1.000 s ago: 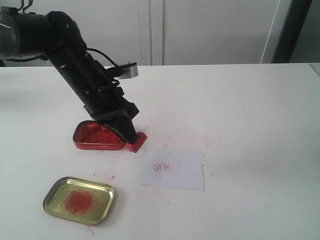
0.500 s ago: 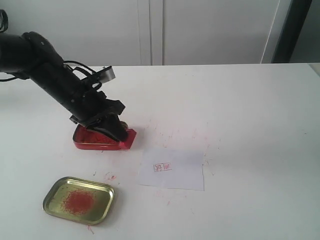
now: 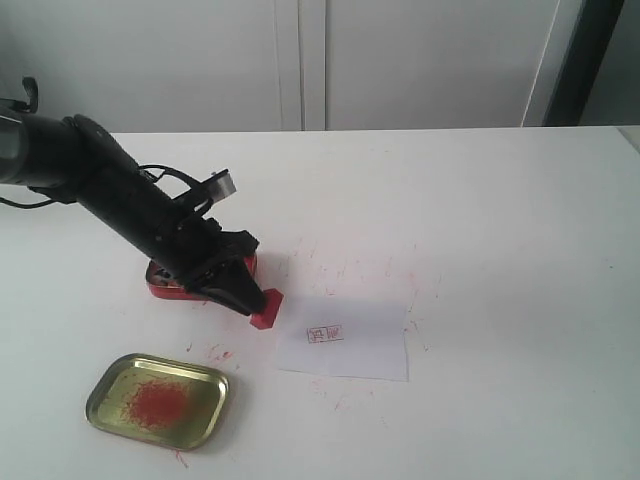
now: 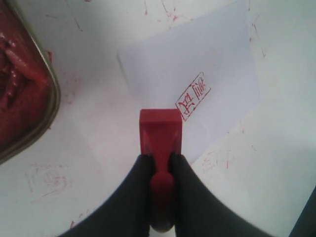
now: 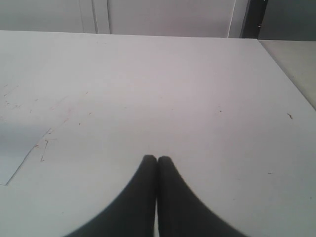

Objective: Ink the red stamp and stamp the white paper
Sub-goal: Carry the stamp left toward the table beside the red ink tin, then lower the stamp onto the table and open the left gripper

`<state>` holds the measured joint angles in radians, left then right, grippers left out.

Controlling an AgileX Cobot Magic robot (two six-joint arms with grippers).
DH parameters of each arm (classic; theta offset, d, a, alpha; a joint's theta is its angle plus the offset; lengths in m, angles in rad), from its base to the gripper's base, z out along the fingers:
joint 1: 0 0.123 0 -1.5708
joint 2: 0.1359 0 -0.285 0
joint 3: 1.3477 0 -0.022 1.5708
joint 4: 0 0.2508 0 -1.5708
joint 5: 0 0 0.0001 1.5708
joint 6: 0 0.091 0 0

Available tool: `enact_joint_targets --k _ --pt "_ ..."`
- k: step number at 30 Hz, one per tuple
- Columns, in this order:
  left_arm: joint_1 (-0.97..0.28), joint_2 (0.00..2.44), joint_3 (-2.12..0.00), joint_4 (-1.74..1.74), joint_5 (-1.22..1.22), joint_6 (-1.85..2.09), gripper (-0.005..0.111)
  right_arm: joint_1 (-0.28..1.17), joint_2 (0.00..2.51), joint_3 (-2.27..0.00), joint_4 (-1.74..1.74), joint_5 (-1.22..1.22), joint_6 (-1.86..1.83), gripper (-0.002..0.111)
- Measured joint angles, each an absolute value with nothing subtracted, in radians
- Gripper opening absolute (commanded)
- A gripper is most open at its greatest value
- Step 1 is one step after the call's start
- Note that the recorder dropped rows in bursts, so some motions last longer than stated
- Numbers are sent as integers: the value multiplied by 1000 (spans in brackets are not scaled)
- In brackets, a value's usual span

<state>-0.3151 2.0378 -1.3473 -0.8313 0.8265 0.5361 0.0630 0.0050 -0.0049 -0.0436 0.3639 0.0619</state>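
Table [image 3: 500, 200] | red stamp [image 4: 159, 133] in left fingers [image 4: 138, 197] | between ink tin [image 4: 19, 89], white paper [image 3: 360, 340]

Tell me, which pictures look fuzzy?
Left wrist view: the red stamp and the jaws gripping it look soft, while the print on the white paper is sharper; right wrist view: the shut jaws are a dark blur; exterior view: even light.

The stamp [image 3: 266, 309] is red, the paper [image 3: 365, 350] white — 1 red imprint [image 3: 325, 333].
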Motion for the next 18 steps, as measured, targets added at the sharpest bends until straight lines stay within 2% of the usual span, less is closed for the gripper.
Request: enact_joint_targets --k 18 --pt "-315 2070 -1345 -826 796 498 0 63 5 -5 -44 364 62 0"
